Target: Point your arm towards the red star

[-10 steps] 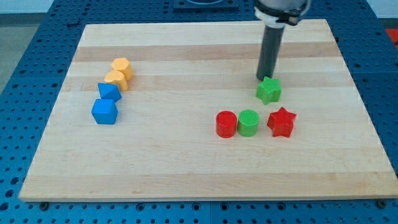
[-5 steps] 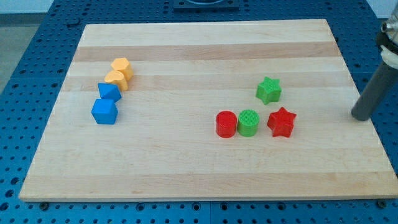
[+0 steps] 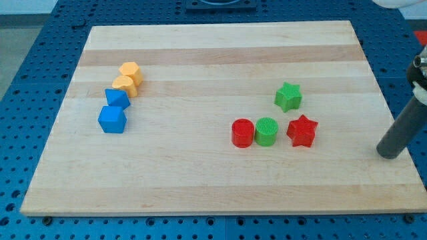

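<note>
Resting near the surface's (image 3: 200, 187) right edge, my tip (image 3: 387, 155) sits well to the right of the red star (image 3: 301, 131), apparently just on the wood. No fingers exist on this rod. Left of the star sit a green cylinder (image 3: 267, 131) and red cylinder (image 3: 243, 133); a green star (image 3: 288, 97) lies just beyond.

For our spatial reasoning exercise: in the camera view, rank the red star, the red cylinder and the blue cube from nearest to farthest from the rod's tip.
From my tip, at the view's right:
1. red star, right cluster's right end.
2. red cylinder, same cluster's left end.
3. blue cube, far left.
</note>
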`<state>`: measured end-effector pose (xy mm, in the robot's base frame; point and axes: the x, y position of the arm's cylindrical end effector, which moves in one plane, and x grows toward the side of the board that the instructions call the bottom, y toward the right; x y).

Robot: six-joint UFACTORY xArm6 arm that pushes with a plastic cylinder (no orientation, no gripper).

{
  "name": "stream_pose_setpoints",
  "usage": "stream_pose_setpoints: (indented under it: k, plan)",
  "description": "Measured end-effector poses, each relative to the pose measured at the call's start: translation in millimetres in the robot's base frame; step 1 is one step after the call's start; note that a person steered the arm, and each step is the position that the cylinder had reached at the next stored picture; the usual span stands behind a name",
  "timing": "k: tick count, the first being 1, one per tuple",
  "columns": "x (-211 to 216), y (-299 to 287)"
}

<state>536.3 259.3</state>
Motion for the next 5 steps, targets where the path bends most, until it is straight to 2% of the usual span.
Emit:
stream_pose_setpoints:
  k: [3, 5]
  plan:
    - [0, -47]
    - [-20, -78]
